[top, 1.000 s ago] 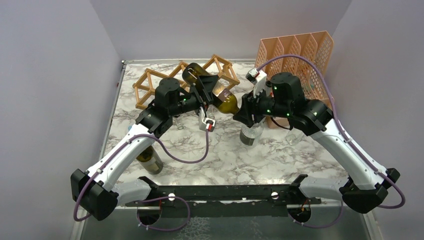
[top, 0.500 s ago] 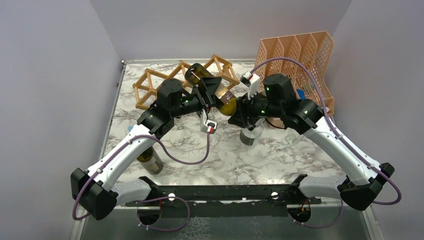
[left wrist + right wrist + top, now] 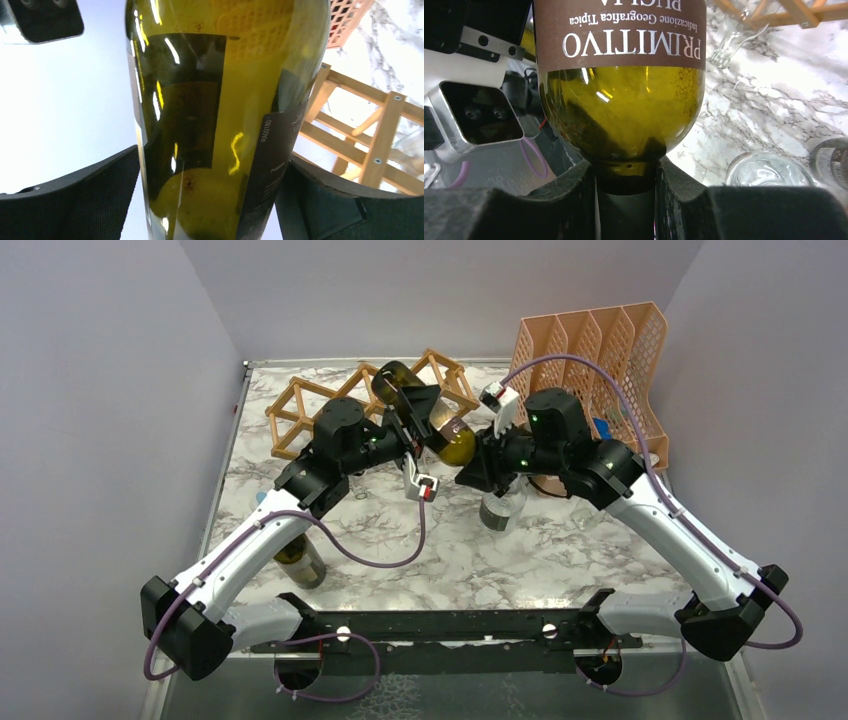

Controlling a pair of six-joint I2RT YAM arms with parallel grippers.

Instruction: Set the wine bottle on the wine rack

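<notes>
The wine bottle lies slanted between the two arms. The right claw is clamped tight on its neck, and the left claw has its jaws spread wide on either side of the body. Whether those pads press the glass I cannot tell. The wine rack sits just beyond and below the left claw, and I cannot tell whether the bottle's base rests in a cell yet.

The main risk, as I judge it, is weight. If the left claw is not bearing the body, the whole bottle hangs from a narrow grip on a smooth neck — it could pivot or slip out. A drinking glass stands on the tabletop right below the right claw, so a drop there could break it. The rack looks light too — a push off the line of a cell could shove or tip it rather than seat the bottle.
</notes>
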